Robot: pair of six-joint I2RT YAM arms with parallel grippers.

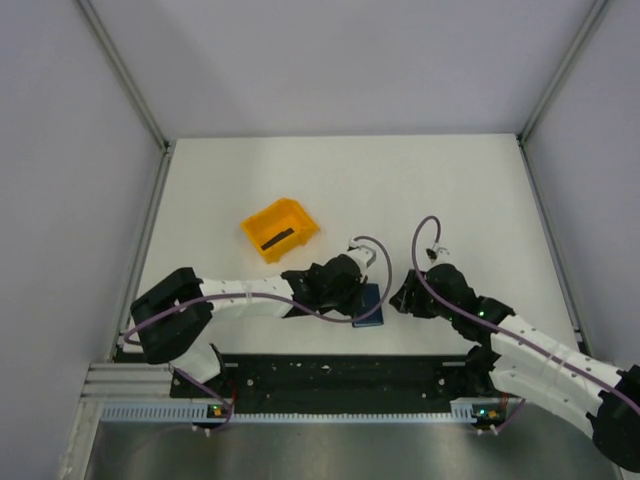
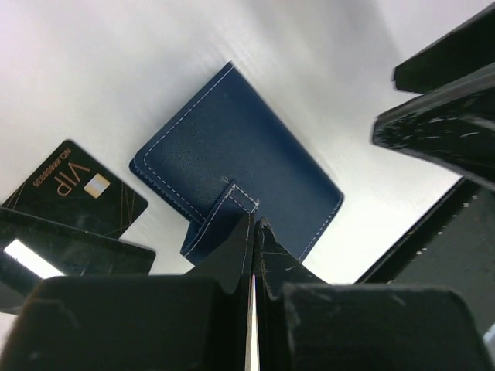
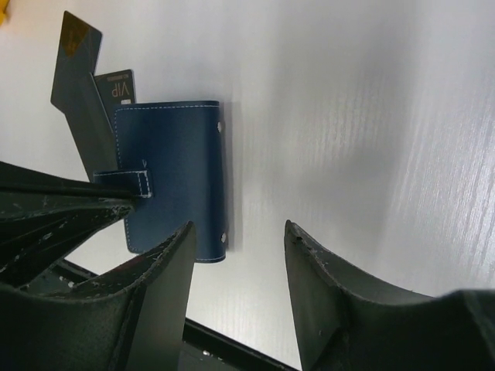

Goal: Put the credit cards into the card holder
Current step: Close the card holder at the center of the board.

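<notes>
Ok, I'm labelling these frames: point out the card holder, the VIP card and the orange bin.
card holder [image 2: 247, 162], left wrist view, middle of navy cover.
VIP card [image 2: 73, 201], left wrist view, middle of black face.
orange bin [image 1: 265, 212], top external view, far rim.

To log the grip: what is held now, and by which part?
The left gripper pinches the card holder by its strap tab; the right gripper holds nothing.

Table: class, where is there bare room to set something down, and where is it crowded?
Free: the table behind the bin; the strip left of the bin; the right side beyond the right gripper. Crowded: front centre, where the left gripper joins it at the wallet and cards.
</notes>
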